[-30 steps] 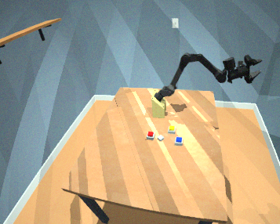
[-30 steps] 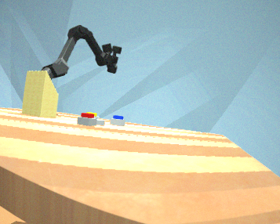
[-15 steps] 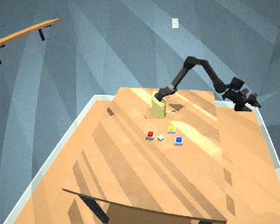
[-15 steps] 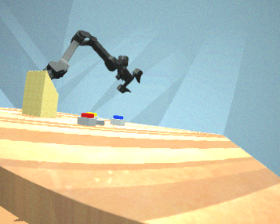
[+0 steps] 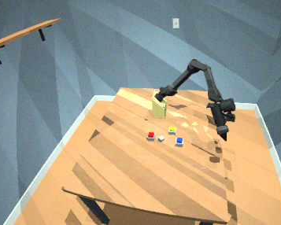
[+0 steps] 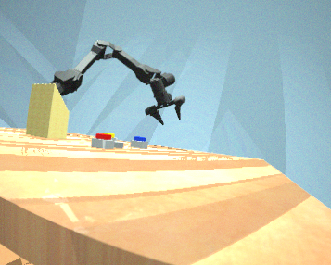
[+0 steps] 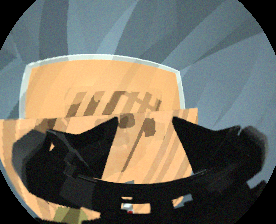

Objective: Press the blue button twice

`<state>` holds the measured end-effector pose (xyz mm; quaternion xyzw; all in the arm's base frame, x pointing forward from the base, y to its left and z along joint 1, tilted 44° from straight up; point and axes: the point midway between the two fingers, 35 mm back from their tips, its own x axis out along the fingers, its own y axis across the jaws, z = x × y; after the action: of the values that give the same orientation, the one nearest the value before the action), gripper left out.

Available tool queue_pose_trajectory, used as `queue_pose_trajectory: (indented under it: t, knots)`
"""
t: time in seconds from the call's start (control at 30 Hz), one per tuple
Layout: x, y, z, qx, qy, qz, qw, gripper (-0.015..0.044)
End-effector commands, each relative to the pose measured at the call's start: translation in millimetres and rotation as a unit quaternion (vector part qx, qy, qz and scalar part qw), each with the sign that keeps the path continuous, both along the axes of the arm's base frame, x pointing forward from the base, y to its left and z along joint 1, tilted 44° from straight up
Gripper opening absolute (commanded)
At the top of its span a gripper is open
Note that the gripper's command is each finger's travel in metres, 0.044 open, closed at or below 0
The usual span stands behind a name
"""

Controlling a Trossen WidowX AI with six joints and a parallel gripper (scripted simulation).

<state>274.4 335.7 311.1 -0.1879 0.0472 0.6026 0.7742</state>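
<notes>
The blue button [image 5: 179, 140] [image 6: 139, 139] sits on a pale base on the table, nearest the arm's hanging end of the buttons. It stands up out of its base, and nothing touches it. My gripper [image 6: 171, 121] [image 7: 146, 119] is open and empty, with its fingers pointing down. It hangs well above the table, to the right of the blue button in the top and exterior views. In the wrist view I cannot make out the blue button; the gripper body covers the lower part of that view.
A red button [image 5: 151, 134] [image 6: 103, 136] and a yellow button [image 5: 172, 129] [image 6: 110, 134] stand left of the blue one. A small pale block [image 5: 161, 138] [image 6: 119, 145] lies between the buttons. A tall yellowish block [image 5: 159, 109] [image 6: 46, 111] stands by the arm's base.
</notes>
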Motion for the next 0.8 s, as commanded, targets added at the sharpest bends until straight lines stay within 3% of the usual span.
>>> queue_pose_trajectory:
  t: [0.0,0.2,0.43,0.5,0.77]
  knots:
    - [24,-41,-60,-0.055,0.17,-0.064,0.982,0.04]
    - [33,-108,-124,-0.095,0.406,-0.168,0.893,0.04]
    - [13,-180,-167,-0.09,0.651,-0.279,0.7,0.04]
    - [10,-187,-170,-0.086,0.674,-0.289,0.674,0.04]
    - [9,-187,-170,-0.086,0.677,-0.29,0.671,0.04]
